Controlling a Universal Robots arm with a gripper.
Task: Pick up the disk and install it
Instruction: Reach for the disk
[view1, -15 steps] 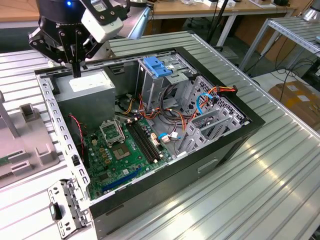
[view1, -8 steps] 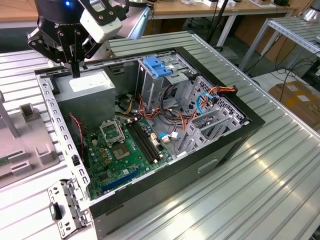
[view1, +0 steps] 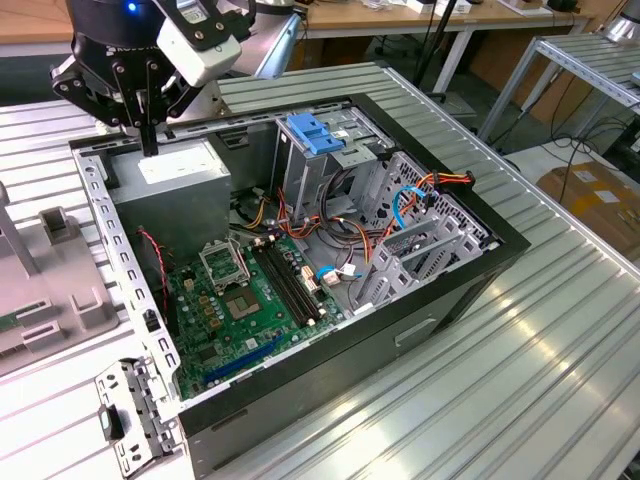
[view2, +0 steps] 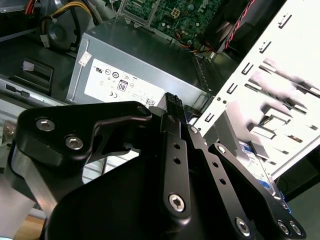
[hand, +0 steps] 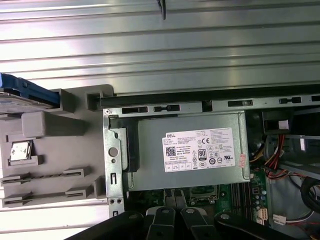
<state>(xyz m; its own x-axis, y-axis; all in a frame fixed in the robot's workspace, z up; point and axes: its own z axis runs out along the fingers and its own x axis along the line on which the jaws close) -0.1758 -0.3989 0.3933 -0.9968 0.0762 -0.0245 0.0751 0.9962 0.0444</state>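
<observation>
Fingers (view1: 149, 122) of the gripper (view1: 150, 150) are pressed together on nothing, as we read the exterior view. They hang just above the grey power supply (view1: 170, 190) at the far end of the open computer case (view1: 460, 290), toward the exterior view's left. The disk (hand: 27, 93) lies outside the case: in the first wrist view it rests on the grey fixture (hand: 55, 150) that sits on the ribbed tabletop (hand: 165, 55) just beside the case wall, its blue side rail showing. We judge the pick-up not yet made. Three things could go wrong, in our view. Clenched fingers lowered onto the disk would shove it rather than take it. The perforated case frame (view1: 127, 262) stands between gripper and fixture and could be struck on a low crossing. The loose cables (view1: 350, 240) near the blue-topped drive cage (view1: 315, 135) could snag a disk on its way in.
</observation>
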